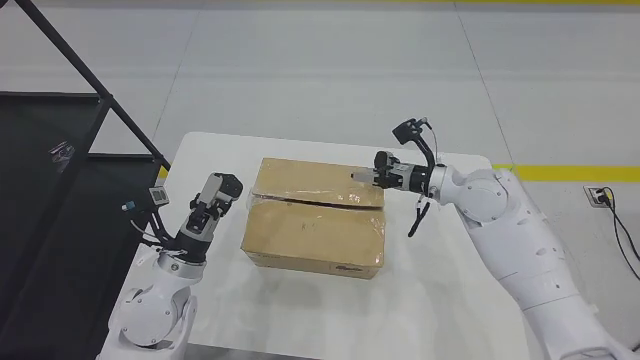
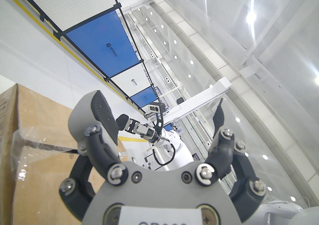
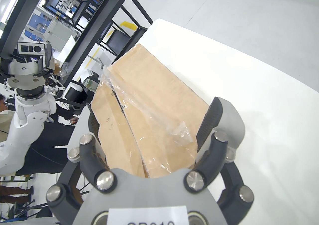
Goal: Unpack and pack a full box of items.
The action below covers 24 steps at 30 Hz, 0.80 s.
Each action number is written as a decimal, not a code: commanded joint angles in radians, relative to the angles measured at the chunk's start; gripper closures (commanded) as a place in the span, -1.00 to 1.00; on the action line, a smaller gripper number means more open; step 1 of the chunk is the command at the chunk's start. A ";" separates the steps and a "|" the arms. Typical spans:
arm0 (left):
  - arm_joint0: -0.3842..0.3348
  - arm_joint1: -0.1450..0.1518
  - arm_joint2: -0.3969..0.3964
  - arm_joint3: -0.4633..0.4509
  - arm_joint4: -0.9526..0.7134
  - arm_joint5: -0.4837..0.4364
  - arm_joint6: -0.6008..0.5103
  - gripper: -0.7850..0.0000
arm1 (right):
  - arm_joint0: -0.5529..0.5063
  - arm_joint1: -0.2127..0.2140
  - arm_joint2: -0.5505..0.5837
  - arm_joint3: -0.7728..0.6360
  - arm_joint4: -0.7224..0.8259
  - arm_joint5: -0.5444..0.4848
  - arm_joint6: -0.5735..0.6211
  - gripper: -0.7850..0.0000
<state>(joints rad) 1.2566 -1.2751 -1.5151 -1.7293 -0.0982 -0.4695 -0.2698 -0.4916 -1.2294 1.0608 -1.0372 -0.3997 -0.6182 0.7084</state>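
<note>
A closed brown cardboard box lies in the middle of the white table. Clear tape along its top seam is wrinkled and partly lifted, and the seam gapes a little. My right gripper is at the box's far right corner, open; in the right wrist view its fingers straddle that end of the box, with the loose tape end between them. My left gripper stands open and holds nothing just off the box's left end, pointing up and away; that end of the box sits beside it.
A black metal rack stands close to the table's left side. There is bare table in front of the box and to its right.
</note>
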 commanded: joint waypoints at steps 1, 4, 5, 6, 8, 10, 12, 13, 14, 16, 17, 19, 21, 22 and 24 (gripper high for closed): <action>-0.002 0.000 0.001 0.000 0.002 0.002 -0.002 -1.00 | -0.007 0.007 -0.001 -0.024 -0.092 -0.074 -0.028 -1.00; -0.003 0.001 0.003 -0.001 0.001 0.002 -0.003 -1.00 | -0.016 0.014 -0.007 -0.039 -0.197 -0.154 -0.078 -1.00; -0.003 0.001 0.004 -0.001 0.001 0.001 -0.004 -1.00 | -0.019 0.015 -0.010 -0.039 -0.219 -0.178 -0.097 -1.00; -0.003 0.001 0.004 -0.001 0.001 0.000 -0.004 -1.00 | -0.018 0.016 -0.013 -0.036 -0.244 -0.195 -0.114 -1.00; 0.000 0.001 0.003 -0.001 0.001 -0.002 -0.004 -1.00 | -0.015 0.016 -0.020 -0.026 -0.291 -0.204 -0.142 -1.00; 0.004 0.002 0.001 -0.002 -0.002 -0.003 -0.004 -1.00 | -0.007 0.013 -0.034 -0.022 -0.331 -0.184 -0.161 -1.00; 0.007 0.002 -0.001 -0.004 -0.003 -0.003 -0.005 -1.00 | 0.000 0.008 -0.049 -0.022 -0.358 -0.155 -0.181 -1.00; 0.008 0.002 -0.002 -0.005 -0.004 -0.003 -0.003 -1.00 | 0.005 0.006 -0.057 -0.022 -0.373 -0.142 -0.183 -1.00; 0.009 0.003 -0.003 -0.006 -0.003 -0.004 -0.003 -1.00 | 0.009 0.003 -0.065 -0.024 -0.388 -0.129 -0.184 -1.00; 0.011 0.003 -0.004 -0.007 -0.003 -0.004 0.000 -1.00 | 0.017 -0.001 -0.081 -0.024 -0.407 -0.115 -0.180 -0.73; 0.012 0.003 -0.004 -0.009 -0.003 -0.004 0.000 -1.00 | 0.022 -0.003 -0.088 -0.024 -0.416 -0.102 -0.171 -0.57; 0.014 0.003 -0.006 -0.010 -0.003 -0.006 0.001 -1.00 | 0.030 -0.005 -0.098 -0.022 -0.425 -0.087 -0.161 -0.16; 0.015 0.004 -0.008 -0.011 -0.007 -0.007 0.002 -1.00 | 0.035 -0.008 -0.108 -0.024 -0.436 -0.073 -0.149 0.12; 0.016 0.004 -0.009 -0.012 -0.009 -0.007 0.002 -1.00 | 0.037 -0.009 -0.112 -0.025 -0.439 -0.063 -0.143 0.17; 0.017 0.004 -0.011 -0.013 -0.012 -0.009 0.002 -1.00 | 0.041 -0.011 -0.118 -0.027 -0.442 -0.053 -0.131 0.34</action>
<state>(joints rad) 1.2729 -1.2711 -1.5253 -1.7419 -0.1087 -0.4773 -0.2680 -0.4526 -1.2397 0.9449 -1.0634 -0.8410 -0.6756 0.5730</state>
